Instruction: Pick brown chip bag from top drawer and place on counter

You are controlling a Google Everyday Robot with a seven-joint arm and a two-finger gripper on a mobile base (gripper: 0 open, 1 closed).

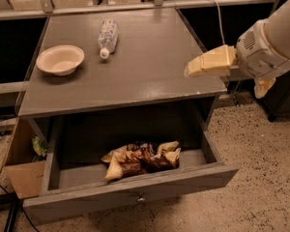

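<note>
The bag [142, 158] lies in the open drawer [135, 190], close behind its front wall and about midway between its side walls. Its long axis runs left to right, roughly along the front. The pincer [199, 66] hangs above the right edge of the counter [145, 76], near its near-right corner, pointing left. It carries nothing, and it is wide open. From the pincer the bag lies lower, nearer and to the left, so the move is likely down and forward past the counter's near edge. That edge overhangs the far part of the drawer, but the bag sits clear of it in the open part, so a reach from above looks possible. The drawer's right wall stands between pincer and bag and would have to be cleared. A grasp across the bag's short width seems to suit best. For setting it down, the middle and right of the counter are bare. The bowl [60, 59] and bottle [108, 36] sit well apart at the far left.
</note>
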